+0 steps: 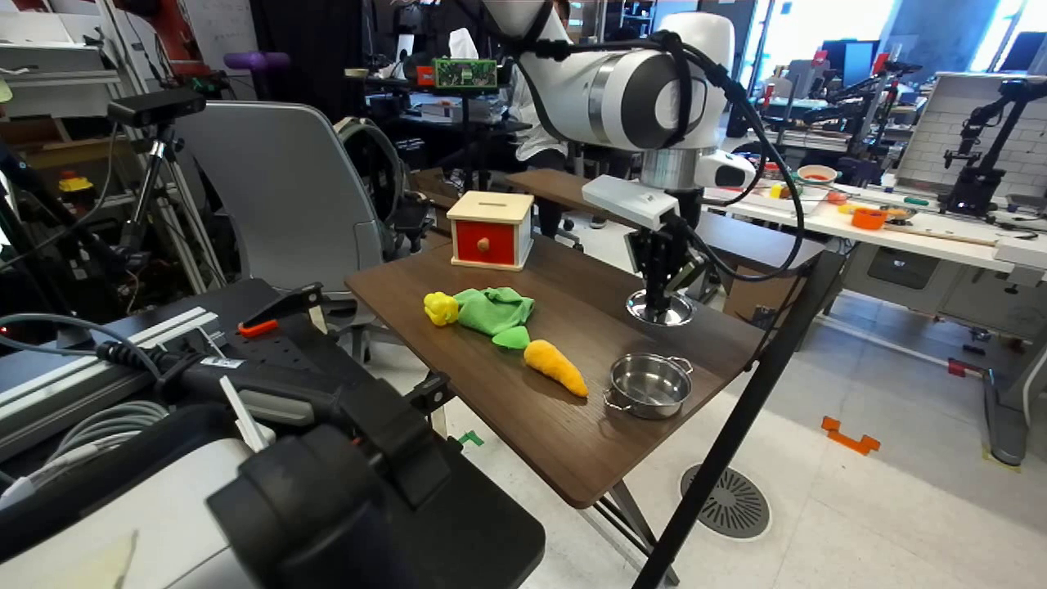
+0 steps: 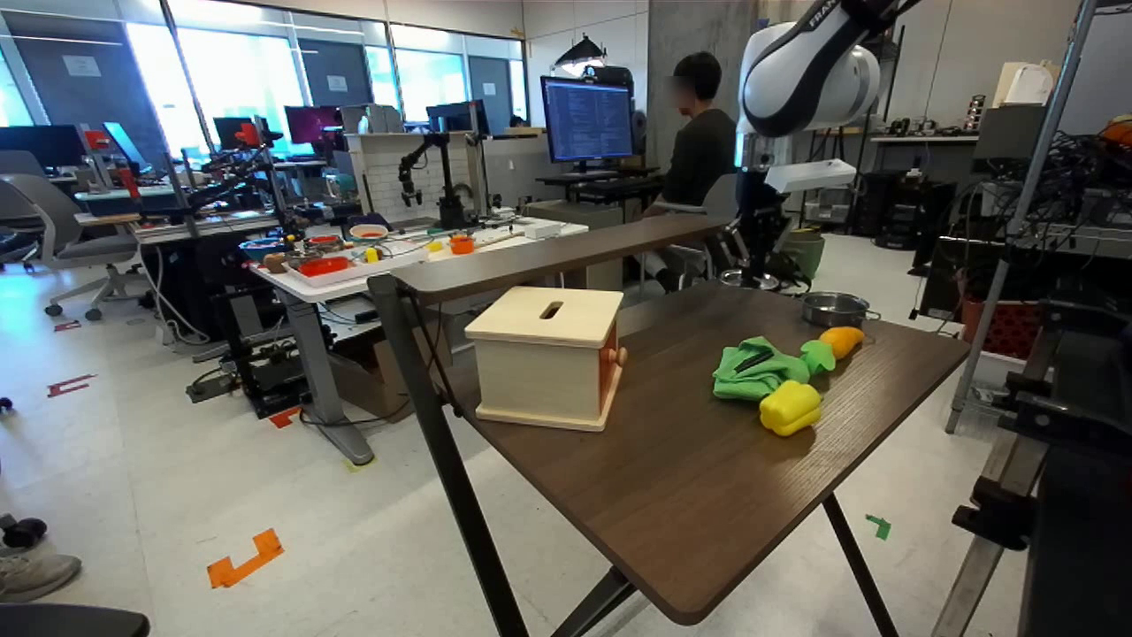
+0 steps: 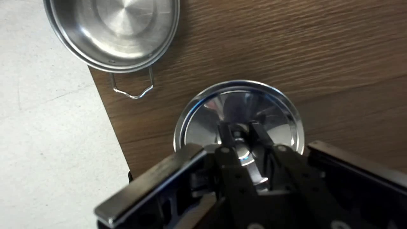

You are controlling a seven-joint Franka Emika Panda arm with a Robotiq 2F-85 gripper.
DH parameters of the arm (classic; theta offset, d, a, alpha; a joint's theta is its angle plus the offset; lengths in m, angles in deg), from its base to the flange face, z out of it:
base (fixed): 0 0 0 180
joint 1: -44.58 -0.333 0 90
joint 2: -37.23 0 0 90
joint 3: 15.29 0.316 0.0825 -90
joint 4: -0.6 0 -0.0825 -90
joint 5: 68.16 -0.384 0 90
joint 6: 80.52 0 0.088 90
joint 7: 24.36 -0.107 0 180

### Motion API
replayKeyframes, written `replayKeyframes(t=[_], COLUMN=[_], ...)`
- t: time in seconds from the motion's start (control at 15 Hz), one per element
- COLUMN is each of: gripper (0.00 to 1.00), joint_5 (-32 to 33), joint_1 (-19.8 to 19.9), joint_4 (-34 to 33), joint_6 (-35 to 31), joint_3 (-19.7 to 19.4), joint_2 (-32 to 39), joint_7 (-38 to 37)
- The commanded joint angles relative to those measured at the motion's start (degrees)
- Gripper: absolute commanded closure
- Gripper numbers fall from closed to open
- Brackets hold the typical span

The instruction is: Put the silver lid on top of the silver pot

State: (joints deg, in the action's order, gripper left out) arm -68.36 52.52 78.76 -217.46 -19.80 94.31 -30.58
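- See the silver lid (image 3: 237,106) under the gripper (image 3: 240,128), near an edge of the desk (image 1: 572,286); cannot tell whether resting on the wood or just above.
- Find the gripper drawn nearly together in the wrist view, pinching the lid's knob in a slim gap and hiding the lower part of the lid.
- Find the silver pot (image 1: 650,383) upright on the desk near the lid, showing a hollow inside, with bare wood between the lid and a wire handle of the pot.
- Note the orange plush carrot (image 1: 556,368) close to the pot but apart, off to the side of the stretch between pot and lid.
- Past the carrot, note a crumpled green soft thing (image 1: 495,311) and, just beside, a yellow pepper-shaped toy (image 1: 441,309).
- Well apart from the lid, see the red-fronted wooden box (image 1: 491,231) upright in both exterior views.
- Note a raised brown board (image 2: 566,255) along one side of the desk.
- Make out a robot arm (image 1: 630,94) overhead and, farther back, a seated person (image 2: 703,150) in an exterior view.
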Motion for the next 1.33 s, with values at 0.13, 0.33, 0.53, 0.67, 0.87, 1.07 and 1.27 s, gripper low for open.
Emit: replayKeyframes(t=[0.13, 0.33, 0.53, 0.67, 0.87, 1.07, 1.27], gripper=[0.95, 0.95, 0.95, 0.95, 0.95, 0.95, 0.95], joint_5=[-0.2, -0.3, -0.5, -0.7, -0.8, -0.8, -0.7], joint_1=[-0.1, 0.6, 1.9, 2.9, 4.0, 4.5, 4.2], joint_4=[18.0, 25.7, 30.4, 32.0, 32.3, 31.7, 31.4], joint_6=[-2.1, -5.3, -7.9, -9.4, -10.3, -10.0, -10.0], joint_3=[0.5, -0.2, -1.0, -1.8, -2.8, -3.3, -3.3], joint_2=[-13.2, -17.1, -18.3, -17.6, -15.7, -15.0, -15.3], joint_7=[4.5, 5.9, 6.3, 6.1, 5.6, 5.0, 4.6])
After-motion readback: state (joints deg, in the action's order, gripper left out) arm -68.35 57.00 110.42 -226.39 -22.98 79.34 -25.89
